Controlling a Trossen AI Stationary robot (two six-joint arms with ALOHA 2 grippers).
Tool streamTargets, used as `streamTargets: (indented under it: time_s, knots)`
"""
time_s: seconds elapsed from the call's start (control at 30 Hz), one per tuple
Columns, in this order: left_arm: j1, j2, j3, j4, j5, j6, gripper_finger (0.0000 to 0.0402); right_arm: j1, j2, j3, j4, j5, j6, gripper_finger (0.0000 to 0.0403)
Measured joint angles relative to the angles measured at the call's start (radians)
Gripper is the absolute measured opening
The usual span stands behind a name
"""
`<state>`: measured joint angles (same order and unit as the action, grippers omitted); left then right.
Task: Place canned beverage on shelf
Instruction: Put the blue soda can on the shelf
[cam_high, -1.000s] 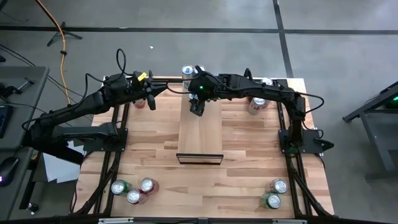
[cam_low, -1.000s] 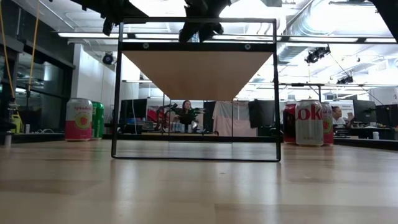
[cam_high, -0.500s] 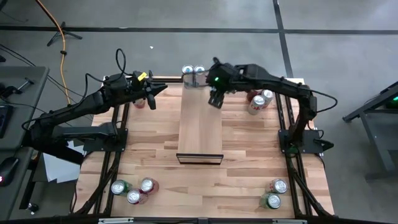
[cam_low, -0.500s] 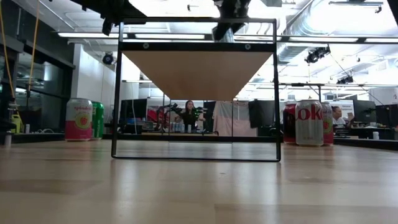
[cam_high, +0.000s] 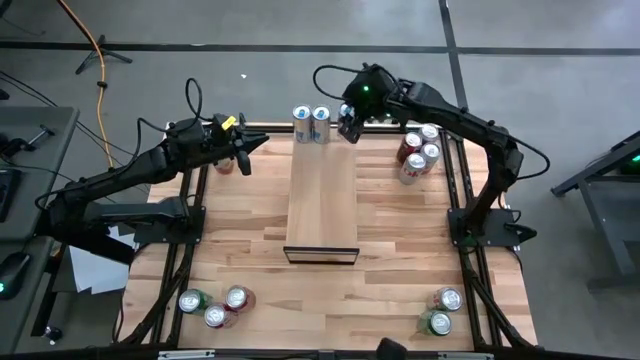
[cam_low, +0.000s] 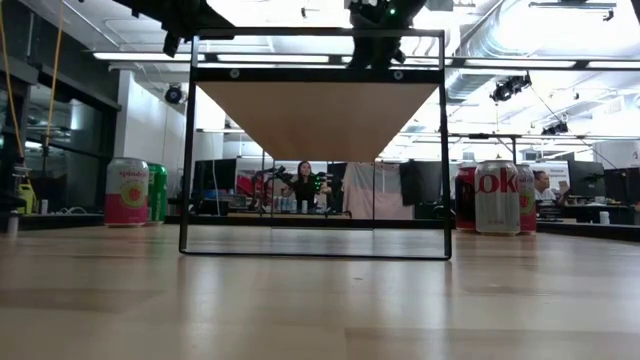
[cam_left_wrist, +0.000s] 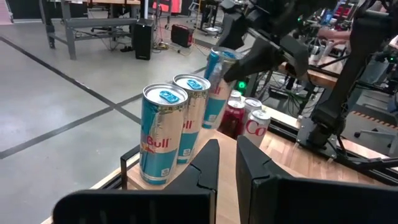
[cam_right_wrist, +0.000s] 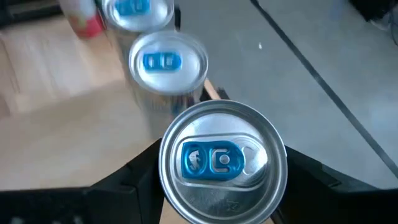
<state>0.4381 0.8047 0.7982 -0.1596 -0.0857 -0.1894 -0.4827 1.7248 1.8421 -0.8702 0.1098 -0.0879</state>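
The shelf (cam_high: 322, 195) is a pale raised panel with a dark frame at its near end. Two blue-and-silver cans (cam_high: 310, 122) stand upright on its far end. At the shelf's far right corner my right gripper (cam_high: 347, 128) is shut on a third can of that kind (cam_right_wrist: 224, 160), next to the standing pair (cam_left_wrist: 177, 124). In the left wrist view this can (cam_left_wrist: 216, 81) shows tilted. My left gripper (cam_high: 245, 150) waits shut at the table's far left, pointing toward the cans. My right gripper pinches the can between its two fingers, one on each side wall (cam_right_wrist: 166, 186) just below the top rim. It comes slanting down from the far right. The can is tilted, top toward the gripper. Its lower end shows beside the standing cans.
Red and white cola cans (cam_high: 415, 155) cluster at the far right. A red can (cam_high: 225, 165) stands by my left gripper. Three cans (cam_high: 215, 305) stand near left, two (cam_high: 440, 310) near right. The shelf's middle and near parts lie bare.
My right gripper, with the can between its fingers, has swung from above the shelf's far half toward the table's right edge, then toward the far edge, rising a little. It now hangs beside the two standing cans.
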Motion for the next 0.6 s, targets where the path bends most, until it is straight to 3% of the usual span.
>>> streamTargets:
  time_s: [0.6]
  knots:
    - [0.000,0.000,0.000,0.007,-0.033,-0.019,0.0000,-0.035,0.014,-0.058,0.068,-0.038,-0.010,0.0222]
